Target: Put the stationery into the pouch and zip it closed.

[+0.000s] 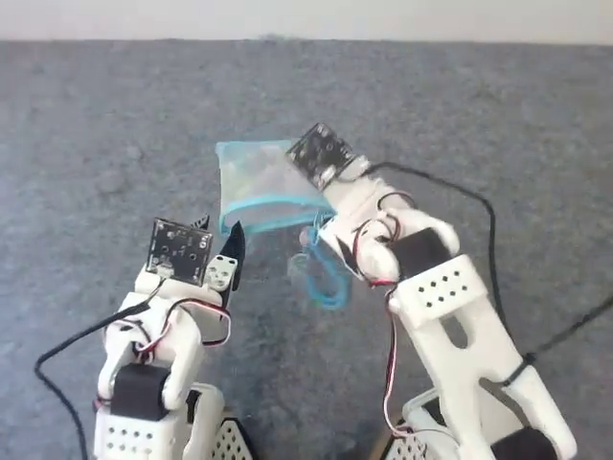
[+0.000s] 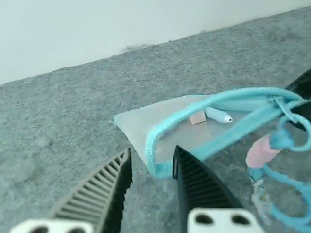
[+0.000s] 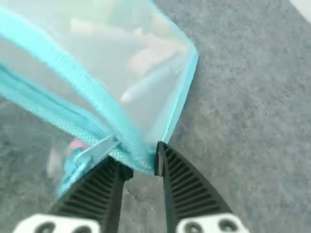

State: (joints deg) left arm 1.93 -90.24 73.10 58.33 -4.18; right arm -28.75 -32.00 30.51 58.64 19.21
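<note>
Pinching the pouch (image 3: 107, 63) corner, right gripper (image 3: 139, 158); left gripper (image 2: 152, 151) spread beside it

This looks like a robotics lab bench, or a maker's test corner; two white printed-plastic arms (image 1: 460, 307) stand side by side on the counter (image 1: 96, 115), which is covered in grey felt-like matting; bare dark circuit boards (image 1: 179, 251) sit on their wrists; thin red and white wires (image 1: 369, 244) loop exposed at the joints; black cables (image 1: 491, 249) trail over the matting; behind runs a plain white wall (image 1: 287, 17).
</note>
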